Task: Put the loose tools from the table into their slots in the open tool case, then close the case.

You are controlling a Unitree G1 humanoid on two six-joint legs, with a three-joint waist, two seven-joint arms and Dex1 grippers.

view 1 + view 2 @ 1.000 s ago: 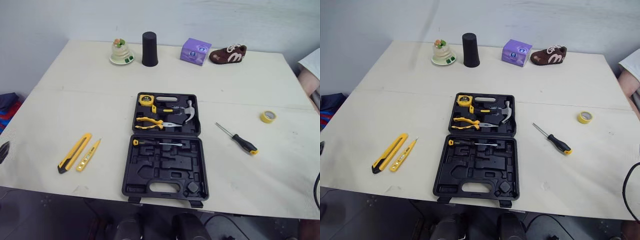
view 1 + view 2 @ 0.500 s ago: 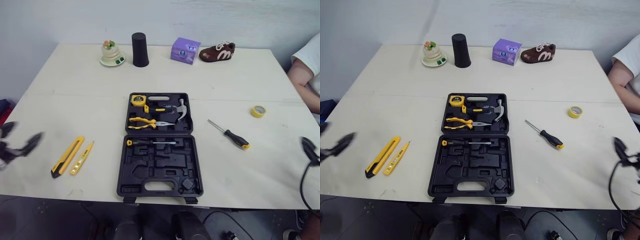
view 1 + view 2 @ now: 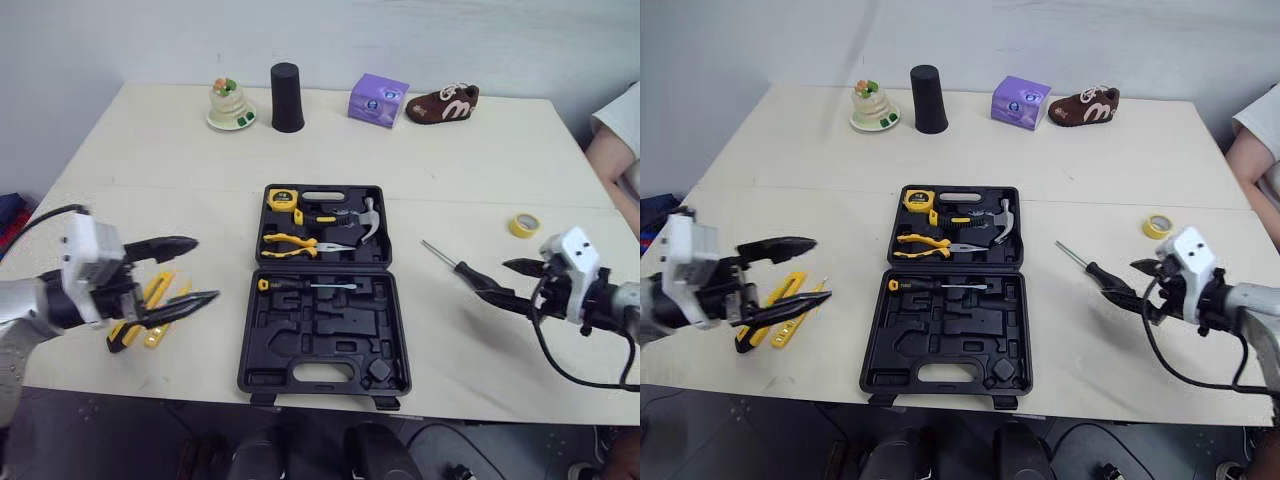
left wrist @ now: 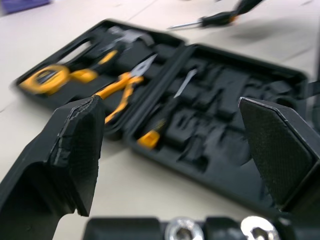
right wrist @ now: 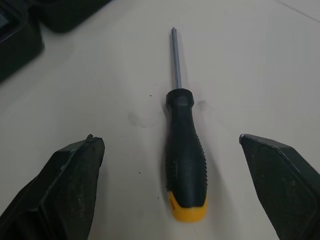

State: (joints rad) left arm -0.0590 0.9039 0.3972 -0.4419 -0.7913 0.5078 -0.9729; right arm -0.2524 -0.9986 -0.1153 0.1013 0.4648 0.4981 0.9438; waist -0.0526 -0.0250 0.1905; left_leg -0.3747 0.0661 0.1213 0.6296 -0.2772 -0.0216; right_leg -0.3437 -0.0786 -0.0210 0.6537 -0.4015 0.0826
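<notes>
1. Centrally on the pale table (image 3: pixel 150 170) lies the black tool case (image 3: pixel 325 290), opened flat, with its handle cut-outs at the near and far edges.
2. Its far half holds a yellow tape measure (image 3: pixel 281 198), a hammer (image 3: pixel 368 218) with a silver head, and yellow-handled pliers (image 3: pixel 290 242).
3. Its near half holds a slim screwdriver (image 3: pixel 300 286) with a yellow end, lying across the top row of moulded recesses.
4. Right of the case, a loose screwdriver (image 5: pixel 184 150) lies on the table. It has a ribbed black handle, a yellow butt and a bare steel shaft.
5. The right gripper (image 3: pixel 492 278) hovers over that handle with its fingers spread wide, one on each side and neither touching it.
6. Left of the case lie a yellow and black utility knife (image 3: pixel 120 336) and a thin yellow tester pen (image 3: pixel 158 335), side by side and partly hidden.
7. The left gripper (image 3: pixel 207 268) hangs over those two tools, fingers wide apart and holding nothing.
8. A roll of yellow tape (image 3: pixel 522 224) sits well to the right of the case.
9. Along the far edge stand a small dish (image 3: pixel 230 103), a black cup (image 3: pixel 287 84), a purple box (image 3: pixel 378 100) and a brown shoe (image 3: pixel 442 104).
</notes>
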